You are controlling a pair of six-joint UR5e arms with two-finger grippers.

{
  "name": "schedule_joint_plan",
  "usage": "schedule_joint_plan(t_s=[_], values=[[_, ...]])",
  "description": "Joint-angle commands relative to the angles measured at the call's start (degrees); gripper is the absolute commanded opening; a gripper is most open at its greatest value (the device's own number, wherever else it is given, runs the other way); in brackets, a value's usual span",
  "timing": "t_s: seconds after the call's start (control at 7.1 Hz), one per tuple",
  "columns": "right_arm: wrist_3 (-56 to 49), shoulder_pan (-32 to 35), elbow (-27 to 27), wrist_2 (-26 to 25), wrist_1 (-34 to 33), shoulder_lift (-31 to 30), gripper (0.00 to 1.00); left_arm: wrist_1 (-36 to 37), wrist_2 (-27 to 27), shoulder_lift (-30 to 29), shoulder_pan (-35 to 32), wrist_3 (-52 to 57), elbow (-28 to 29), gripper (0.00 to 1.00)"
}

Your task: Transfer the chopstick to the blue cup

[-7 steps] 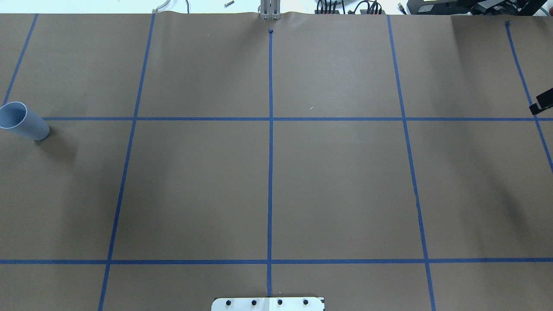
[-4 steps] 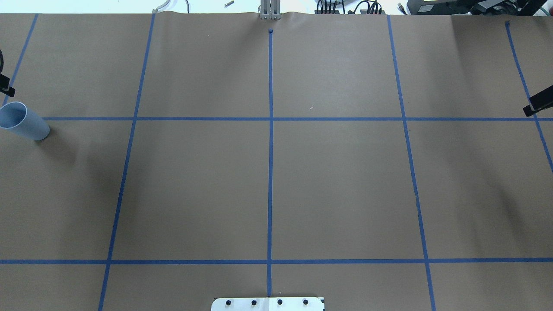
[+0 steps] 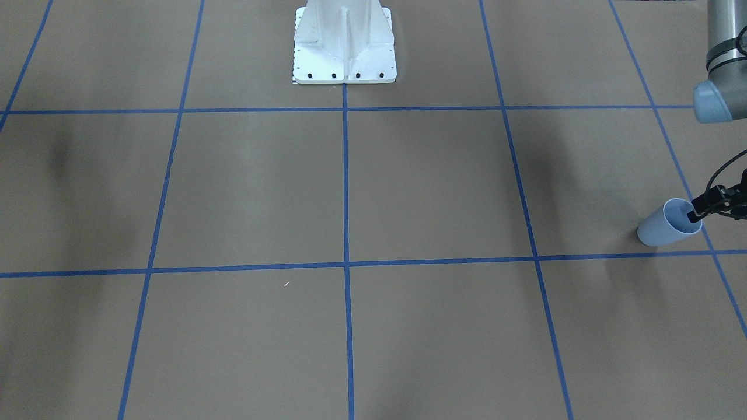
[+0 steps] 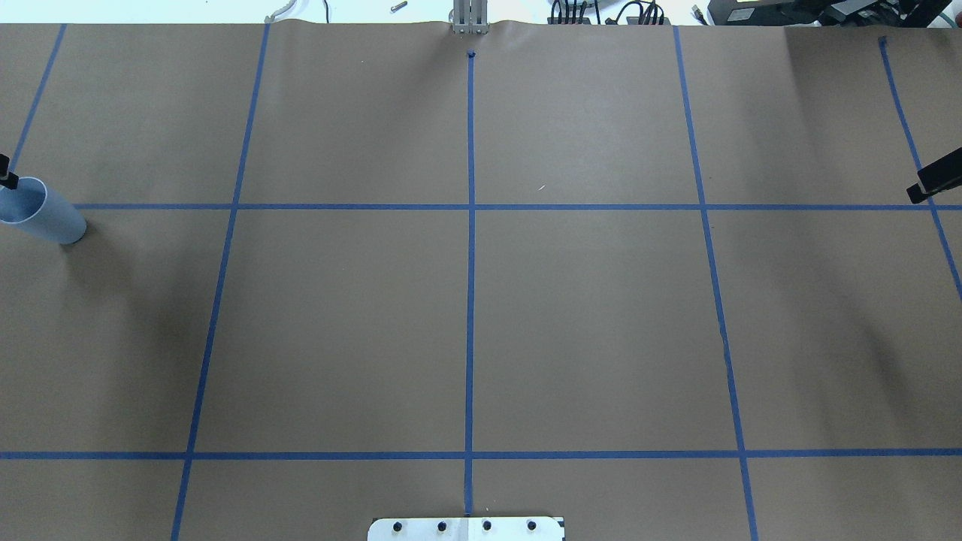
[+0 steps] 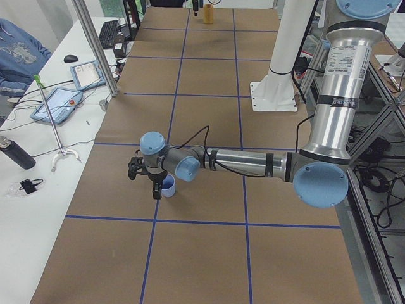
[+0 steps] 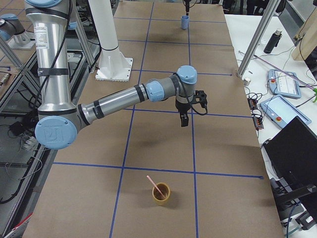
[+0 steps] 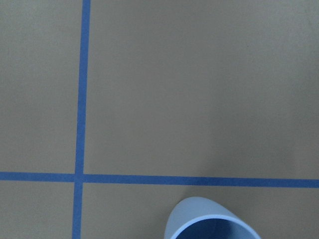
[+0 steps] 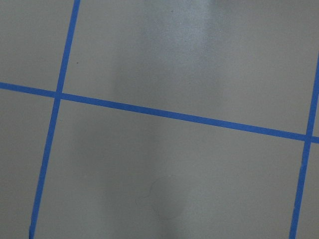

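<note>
The left gripper [image 5: 143, 182] is seen pointed down at the table, its two black fingers spread wide and nothing held between them. One finger [image 3: 694, 216] is placed at the rim of the blue cup [image 3: 662, 227]; contact cannot be judged. The cup is a smooth, pale blue plastic tumbler, round-mouthed, narrowed toward its base and darker inside, stood upright just under that finger. Behind the gripper, the left arm [image 5: 243, 162] is stretched low and level: matte silver tubes joined by rounded pale blue caps.

Under both, the table [image 4: 586, 315] is covered in flat brown paper, divided into squares by blue tape [image 4: 470, 300]. A white metal base [image 3: 344, 52] is bolted down at its middle.

Far across the table, the right gripper [image 6: 193, 110] is hung above the paper, likewise spread open and empty. Beyond it, well apart and toward the table's right end, the chopstick [image 6: 154, 187] is found: a thin, straight salmon-pink stick leaned in a squat mustard cup [image 6: 161, 195], its upper end poking past the rim.
</note>
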Motion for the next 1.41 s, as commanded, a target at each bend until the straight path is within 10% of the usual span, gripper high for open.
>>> schedule_joint_plan(t_s=[0.0, 0.42, 0.56, 0.7, 0.85, 1.27], values=[[0.0, -0.1, -0.1, 0.1, -0.1, -0.1, 1.0, -0.1, 0.0, -0.1, 0.8, -0.2, 2.0, 0.97], [0.0, -0.2, -0.2, 0.1, -0.1, 0.0, 1.0, -0.3, 0.0, -0.4, 3.3, -1.5, 2.9, 0.97], [0.0, -0.2, -0.2, 0.1, 0.0, -0.1, 1.0, -0.3, 0.1, -0.4, 3.9, -1.7, 3.0, 0.8], [0.1, -0.2, -0.2, 0.1, 0.0, 0.0, 1.0, -0.2, 0.0, -0.4, 3.9, -3.1, 2.7, 0.2], [0.1, -0.3, -0.2, 0.2, 0.0, 0.0, 1.0, -0.1, 0.0, -0.4, 3.9, -3.1, 2.5, 0.0], [0.7, -1.0, -0.3, 0.1, 0.0, 0.0, 1.0, 0.8, -10.2, -0.3, 3.8, -3.2, -0.5, 0.0]])
